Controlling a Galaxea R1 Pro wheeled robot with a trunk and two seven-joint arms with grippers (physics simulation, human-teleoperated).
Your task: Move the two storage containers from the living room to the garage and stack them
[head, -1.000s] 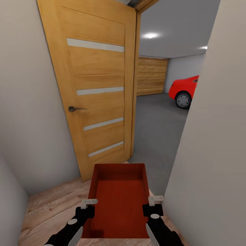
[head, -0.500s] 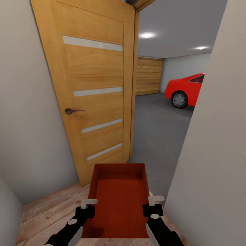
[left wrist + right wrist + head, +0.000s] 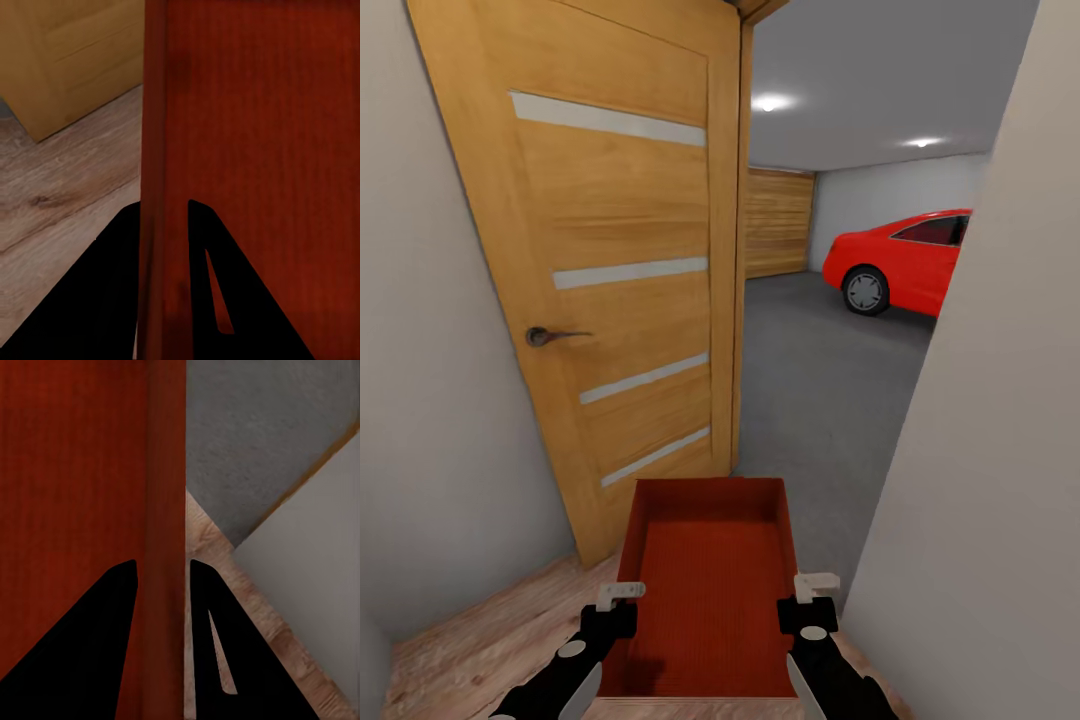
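One container is held by both side walls, left fingers and right fingers clamped on it, at the garage doorway.

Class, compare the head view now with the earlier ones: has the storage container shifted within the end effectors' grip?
No. The storage container sits just as before between the left end effector and right end effector; only the camera advanced.

A storage container is seen at bottom centre, gripped on its side walls by the left gripper and right gripper. A door stands upper left; a car upper right, on the floor.
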